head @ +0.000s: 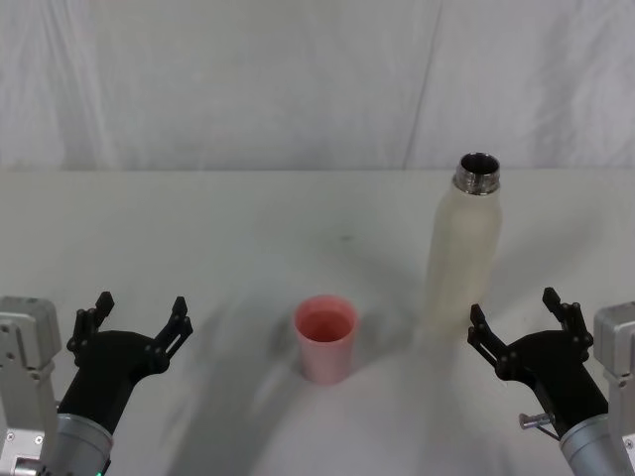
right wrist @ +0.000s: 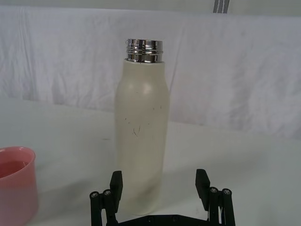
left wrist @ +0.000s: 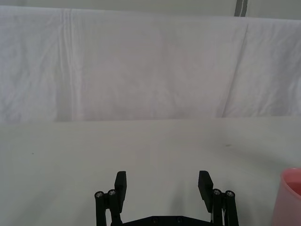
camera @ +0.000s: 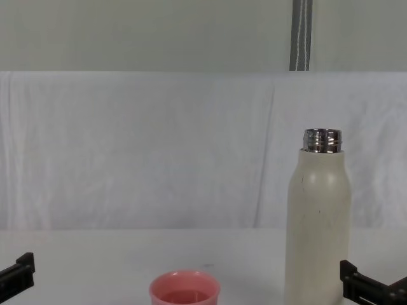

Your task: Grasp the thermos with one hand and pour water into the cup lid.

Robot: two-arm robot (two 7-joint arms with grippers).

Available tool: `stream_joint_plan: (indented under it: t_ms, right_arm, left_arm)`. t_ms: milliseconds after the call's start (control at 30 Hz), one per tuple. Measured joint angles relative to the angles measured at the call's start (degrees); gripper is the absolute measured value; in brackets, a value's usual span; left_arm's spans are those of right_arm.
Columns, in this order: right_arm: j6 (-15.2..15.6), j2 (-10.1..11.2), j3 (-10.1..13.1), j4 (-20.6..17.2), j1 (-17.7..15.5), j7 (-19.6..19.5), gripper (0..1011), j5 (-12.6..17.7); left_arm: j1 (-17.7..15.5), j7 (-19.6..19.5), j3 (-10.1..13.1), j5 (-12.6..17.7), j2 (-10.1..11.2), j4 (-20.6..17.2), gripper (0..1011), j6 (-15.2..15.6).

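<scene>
Thermos [camera: 318, 235] base cut off in chest view; cup lid [left wrist: 288, 197] cropped in left wrist view.

- Head view: high, looking forward and down over the bench [head: 248, 228].
- Chest view: low, level across the bench at the thermos [camera: 318, 229] and cup lid [camera: 184, 289], also shown from above.
- Wrist views: close behind each gripper, facing the white backdrop [left wrist: 141, 66].

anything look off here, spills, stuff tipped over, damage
Nothing stands out. The thermos stands upright and uncapped, with faint scuff marks on its body. The cup lid sits upright to its left, apart from it. No spill on the table. Left gripper and right gripper are open, touching nothing.
</scene>
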Motion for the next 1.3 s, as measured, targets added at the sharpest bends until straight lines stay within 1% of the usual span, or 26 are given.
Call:
stream_joint_plan:
  t_ms: [1300]
  right_arm:
    - [0.00, 0.00, 0.00, 0.00, 0.00, 0.00, 1001, 0.00]
  left_arm:
    - [0.00, 0.00, 0.00, 0.00, 0.00, 0.00, 1001, 0.00]
